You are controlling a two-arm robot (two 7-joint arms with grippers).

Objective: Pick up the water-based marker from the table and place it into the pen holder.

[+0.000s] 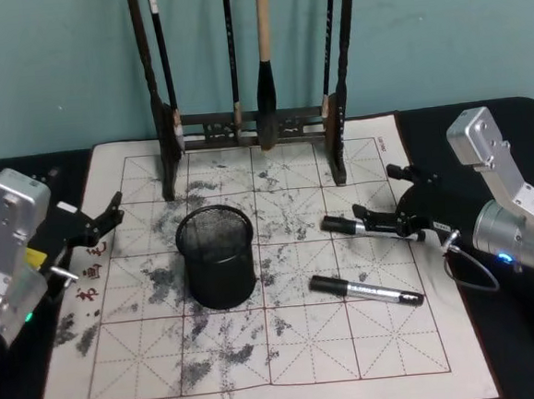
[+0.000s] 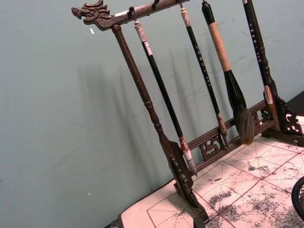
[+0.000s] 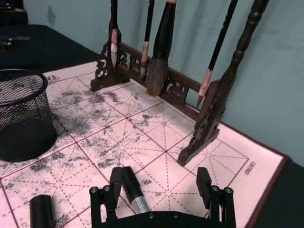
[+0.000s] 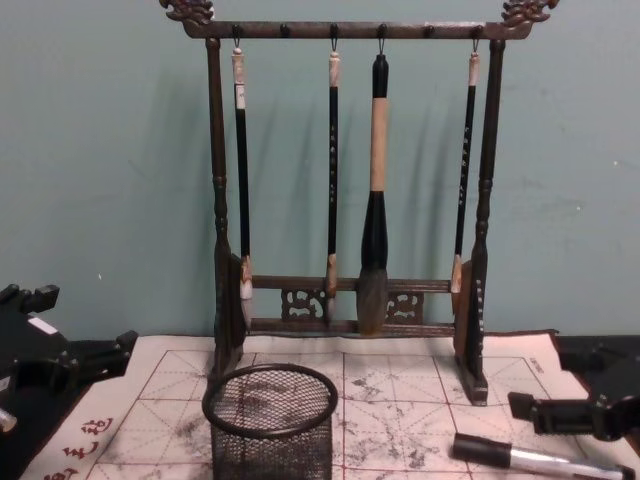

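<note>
Two water-based markers lie on the gridded mat on the table [image 1: 289, 364], right of the pen holder [image 1: 219, 277] [image 3: 21, 114] [image 4: 270, 420]. The farther marker [image 1: 380, 229] [image 3: 133, 190] [image 4: 530, 458] sits between the fingers of my open right gripper [image 1: 375, 193] [image 3: 160, 180] [image 4: 540, 380], close to one finger. The nearer marker [image 1: 367, 290] [image 3: 42, 211] lies free, nearer the front edge. The black mesh holder stands upright on the mat's left-centre. My left gripper [image 1: 102, 222] [image 4: 90, 355] rests open at the mat's left edge, holding nothing.
A tall dark wooden brush rack [image 1: 252, 125] [image 2: 156, 128] [image 3: 209, 118] [image 4: 345, 300] with several hanging brushes stands along the mat's back edge before a teal wall. Ink stains cover the mat's middle. The dark tabletop [image 1: 511, 125] shows on both sides.
</note>
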